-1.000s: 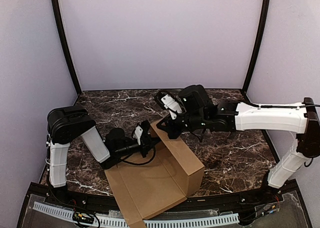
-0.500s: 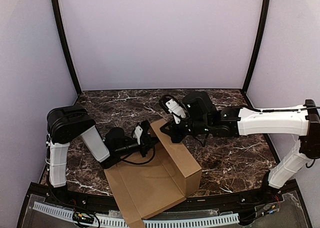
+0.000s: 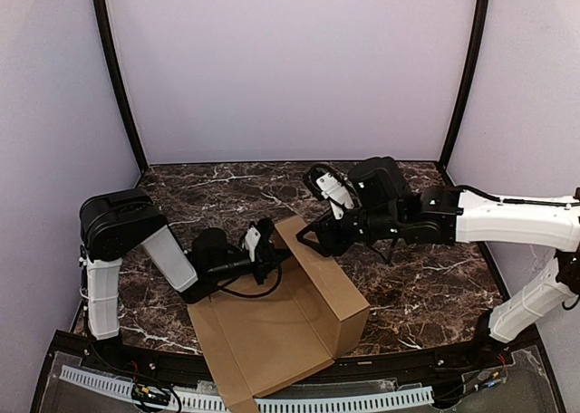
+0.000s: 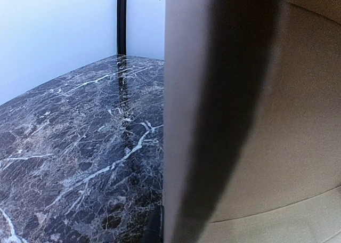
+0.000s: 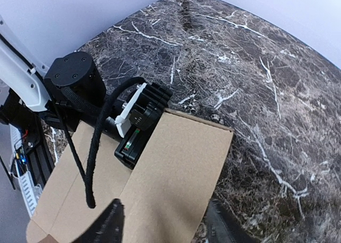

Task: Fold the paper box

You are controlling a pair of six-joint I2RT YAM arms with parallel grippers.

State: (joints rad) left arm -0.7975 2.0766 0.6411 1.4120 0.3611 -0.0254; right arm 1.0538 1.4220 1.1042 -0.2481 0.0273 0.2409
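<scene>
The paper box [image 3: 272, 331] is a brown cardboard sheet lying flat at the table's near edge. One long panel [image 3: 331, 273] is folded up along its right side. My left gripper [image 3: 268, 254] is shut on the far end of that raised part. In the left wrist view the cardboard edge [image 4: 181, 120] runs straight down to the jaws, with one dark finger [image 4: 152, 227] beside it. My right gripper [image 3: 313, 238] hovers at the panel's far end, open. Its two fingertips [image 5: 109, 221] stand either side of the panel top [image 5: 176, 163], not touching it.
The dark marble table [image 3: 426, 286] is closed in by lilac walls and black corner posts [image 3: 116, 78]. A black cable [image 5: 96, 158] loops from the left wrist over the flat sheet. A white perforated strip [image 3: 362, 401] runs along the front edge.
My right gripper has opened, let go of the raised panel and drawn back to the right. The panel stays up. The left gripper has not moved.
</scene>
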